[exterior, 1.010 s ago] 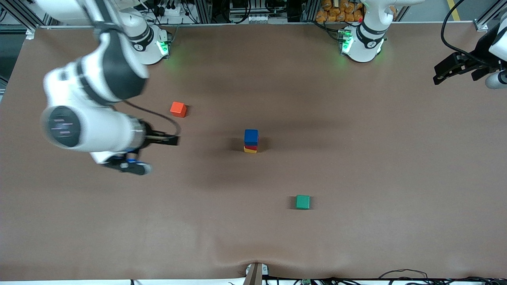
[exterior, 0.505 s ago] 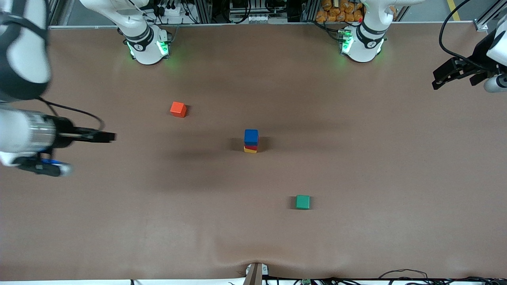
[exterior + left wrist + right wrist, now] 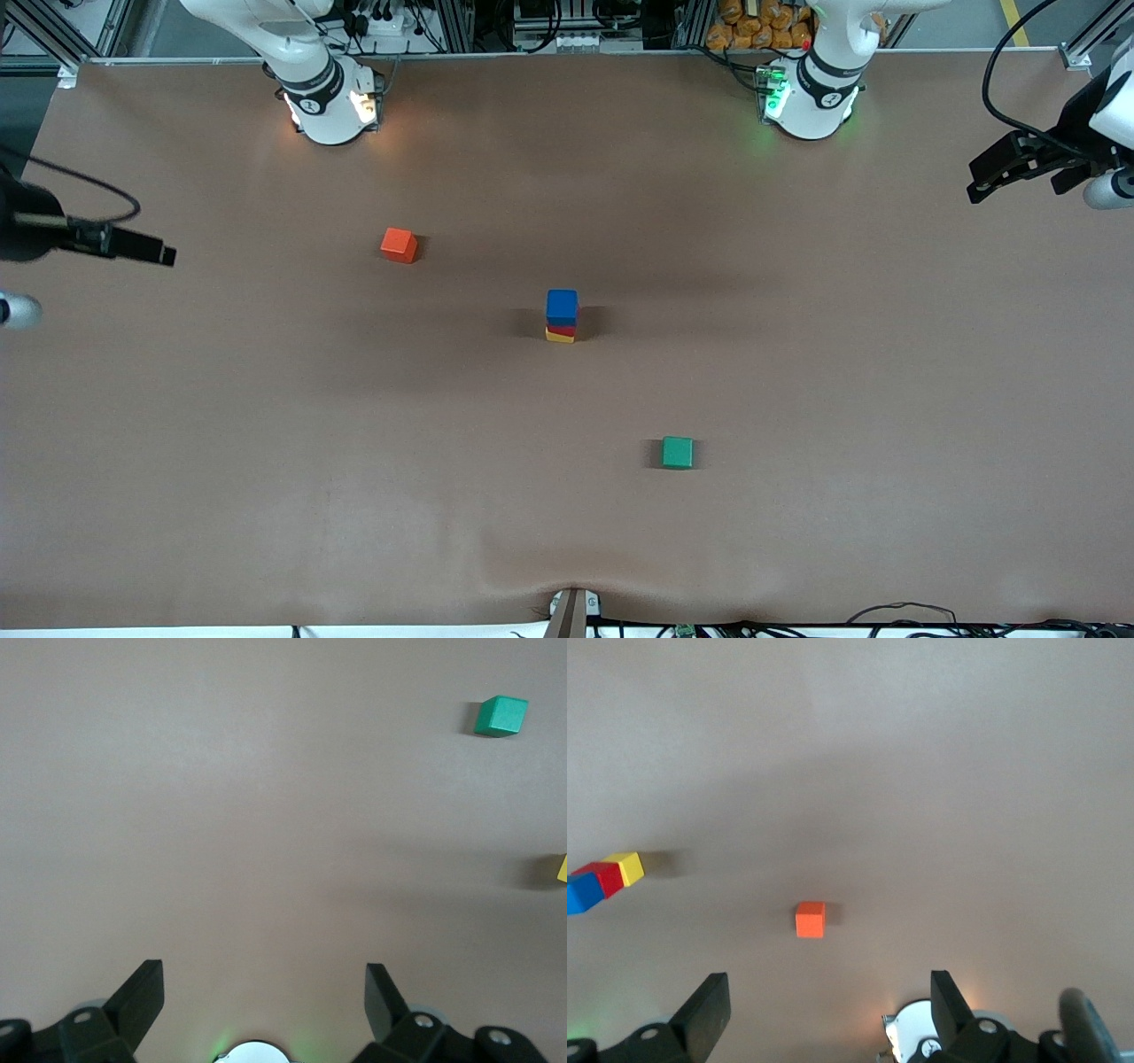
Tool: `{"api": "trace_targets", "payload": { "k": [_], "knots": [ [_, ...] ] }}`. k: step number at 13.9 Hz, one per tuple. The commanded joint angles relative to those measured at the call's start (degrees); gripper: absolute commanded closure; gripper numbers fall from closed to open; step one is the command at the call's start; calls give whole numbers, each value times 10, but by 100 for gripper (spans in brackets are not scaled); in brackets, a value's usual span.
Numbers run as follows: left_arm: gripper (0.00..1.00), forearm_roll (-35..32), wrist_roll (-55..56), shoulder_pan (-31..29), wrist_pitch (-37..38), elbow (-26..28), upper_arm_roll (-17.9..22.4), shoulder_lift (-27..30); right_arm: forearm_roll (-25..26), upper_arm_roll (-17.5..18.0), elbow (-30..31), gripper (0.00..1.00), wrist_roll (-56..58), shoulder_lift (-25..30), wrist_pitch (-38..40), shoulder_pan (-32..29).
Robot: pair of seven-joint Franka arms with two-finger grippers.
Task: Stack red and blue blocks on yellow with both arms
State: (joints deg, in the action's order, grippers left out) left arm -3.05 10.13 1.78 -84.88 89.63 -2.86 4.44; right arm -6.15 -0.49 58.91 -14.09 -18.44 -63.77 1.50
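The blue block point(image 3: 562, 305) sits on the red block point(image 3: 562, 330), which sits on the yellow cube point(image 3: 558, 337), as one stack mid-table. The right wrist view shows the stack too, with blue point(image 3: 579, 893), red point(image 3: 604, 879) and yellow point(image 3: 627, 866). My right gripper point(image 3: 164, 255) is open and empty at the right arm's end of the table, well away from the stack; its jaws point(image 3: 828, 1010) stand wide apart. My left gripper point(image 3: 979, 182) is open and empty at the left arm's end; its jaws point(image 3: 264, 1001) also stand wide. A sliver of the yellow cube point(image 3: 563, 868) shows in the left wrist view.
An orange-red cube point(image 3: 399, 245) lies farther from the front camera than the stack, toward the right arm's end; it also shows in the right wrist view point(image 3: 810, 920). A green cube point(image 3: 678, 452) lies nearer the camera, also seen in the left wrist view point(image 3: 500, 716).
My right arm has swung away from the stack toward its own end of the table, mostly out of the front view. Its base light turned from green to orange-white. The left arm barely moved.
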Motion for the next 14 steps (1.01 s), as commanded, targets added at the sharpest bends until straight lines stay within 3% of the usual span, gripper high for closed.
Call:
{"api": "trace_targets", "payload": {
  "k": [1,5,10,12,14],
  "knots": [
    [0,-2,-6,-4,-7,5,-2,6,16,0,5,0,-1,15,10,-2],
    [0,-1,-7,-5,-7,5,-2,6,15,-1,3,0,-1,13,4,-4],
    [0,-1,-8,-5,-6,5,-1,7,34,1,20,0,3,52,10,-2],
    [0,-1,-8,-5,-6,5,0,7,42,0,70,0,54,82,-20,-4],
    [0,-1,-8,-5,-6,5,0,7,45,-1,168,0,85,144,-74,-4]
  ]
}}
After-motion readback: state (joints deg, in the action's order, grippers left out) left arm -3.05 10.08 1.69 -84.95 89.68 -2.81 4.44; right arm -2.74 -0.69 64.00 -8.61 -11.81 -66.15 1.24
